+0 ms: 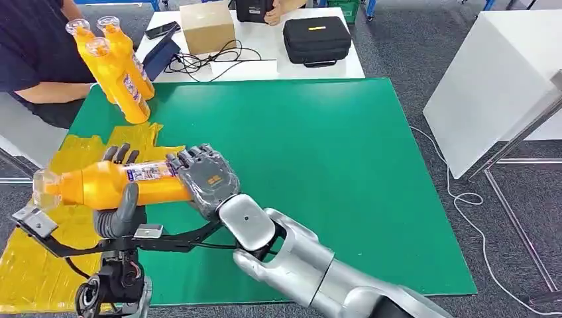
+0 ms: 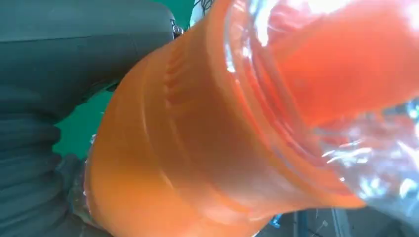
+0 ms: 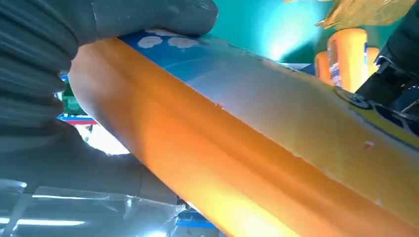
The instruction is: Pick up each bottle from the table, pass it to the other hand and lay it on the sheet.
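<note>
While both robot hands grip it, the bottle [image 1: 109, 183] (orange) slants between them.

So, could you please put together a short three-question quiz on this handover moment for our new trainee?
1. True or false: the orange bottle between the hands is held upright.
2. Multiple choice: which hands are on that bottle? A) only the left hand B) only the right hand C) both
3. Fill in: the group of standing bottles at the table's far left numbers ___.

Key
1. False: it is held at a slant, clear cap end toward the robot's left, over the yellow sheet.
2. C: the right hand wraps the base end, the left hand grips nearer the neck.
3. Three.
</note>
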Controlling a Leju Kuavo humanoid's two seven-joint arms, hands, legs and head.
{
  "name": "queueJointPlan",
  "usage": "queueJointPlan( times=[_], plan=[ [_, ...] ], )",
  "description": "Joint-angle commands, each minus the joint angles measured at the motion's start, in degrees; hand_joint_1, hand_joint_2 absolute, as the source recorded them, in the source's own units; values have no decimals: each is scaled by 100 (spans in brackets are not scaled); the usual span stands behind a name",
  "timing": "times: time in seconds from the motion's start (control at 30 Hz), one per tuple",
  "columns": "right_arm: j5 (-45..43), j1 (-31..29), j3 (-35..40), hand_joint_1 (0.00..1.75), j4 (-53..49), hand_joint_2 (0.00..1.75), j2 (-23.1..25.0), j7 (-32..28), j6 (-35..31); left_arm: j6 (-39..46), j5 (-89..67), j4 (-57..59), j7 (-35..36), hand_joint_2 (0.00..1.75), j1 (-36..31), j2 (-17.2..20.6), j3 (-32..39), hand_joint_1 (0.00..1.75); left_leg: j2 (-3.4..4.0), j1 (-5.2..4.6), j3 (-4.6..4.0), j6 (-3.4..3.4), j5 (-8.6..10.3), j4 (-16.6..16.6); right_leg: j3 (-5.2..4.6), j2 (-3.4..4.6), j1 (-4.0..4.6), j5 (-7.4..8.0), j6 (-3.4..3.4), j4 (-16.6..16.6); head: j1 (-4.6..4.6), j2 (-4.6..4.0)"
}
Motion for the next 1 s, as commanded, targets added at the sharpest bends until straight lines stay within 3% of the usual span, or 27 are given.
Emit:
queueJointPlan(
  times=[0.03, 0.47, 0.5, 0.53, 0.57, 0.67, 0.8, 1.0],
  plan=[
    [-181, 227, 938, 175, -209, 175, -85, -340, 294, -52, -29, -178, 40, 175, -355, -191, 343, 175, -11, 10, 35, -18, -11, -10, 39, -25, 9, -15, 10, -9, 2, -2],
    [-862, 258, 605, 175, 69, 175, -85, -317, 573, 15, -25, -353, -65, 175, -239, -204, 545, 175, -20, 10, 39, -20, -10, -12, 44, -35, 10, -18, 10, -10, 0, -2],
    [-1053, 320, 405, 154, 129, 175, -85, -476, 575, 16, -14, -360, -70, 175, -237, -176, 587, 175, -19, 9, 33, -16, -5, -15, 38, -31, 9, -12, 8, -14, 2, 0],
    [-1392, 401, 101, 0, 220, 175, -85, -652, 699, 12, -8, -336, -73, 175, -257, -148, 647, 175, -17, 6, 24, -12, -1, -14, 29, -26, 5, -7, 6, -13, 2, -2],
    [-1528, 419, -127, 0, 319, 0, -85, -726, 742, 39, -6, -320, -84, 175, -249, -132, 718, 175, -20, 10, 36, -16, -4, -16, 41, -32, 9, -12, 8, -16, 2, 0],
    [-1923, 524, -711, 0, 236, 0, -268, -1118, 689, 141, -103, -327, -206, 175, -130, -127, 917, 175, -20, 9, 35, -16, -4, -15, 41, -33, 8, -12, 9, -14, 2, -2],
    [-2478, 873, -1642, 0, -839, 0, -775, -1517, 820, 271, -481, -363, -407, 175, 48, -218, 1381, 175, -25, 14, 37, -16, -8, -9, 46, -39, 13, -14, 12, -15, 2, -2],
    [-2478, 963, -1685, 0, -1023, 0, -816, -1524, 919, 239, -493, -348, -415, 175, 48, -248, 1447, 175, -20, 9, 40, -18, -15, -4, 46, -37, 7, -21, 15, -4, 2, -2]
  ],
)
